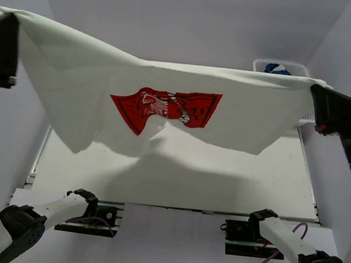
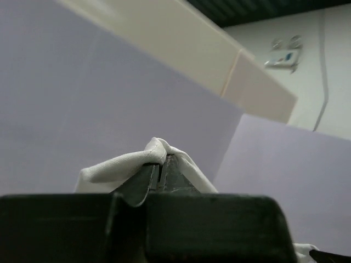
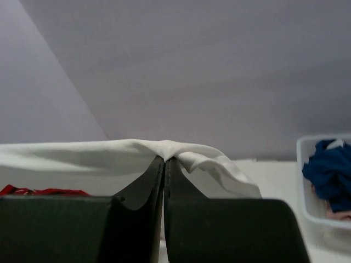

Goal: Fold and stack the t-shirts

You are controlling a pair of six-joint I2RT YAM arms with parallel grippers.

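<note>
One t-shirt (image 1: 241, 107), one basket (image 1: 282, 62), one blue cloth (image 1: 277, 69), one table (image 1: 220, 181).

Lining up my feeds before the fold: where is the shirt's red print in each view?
Top external: red print mid-frame, on the hanging t-shirt.
Left wrist: not in it.
Right wrist: red sliver at the lower left edge.
Shared landmark: the white t-shirt, in all three views.

The arms are raised and spread wide; the left end effector (image 1: 13, 21) and right end effector (image 1: 315, 90) are clamped on the t-shirt (image 1: 247, 114).
</note>
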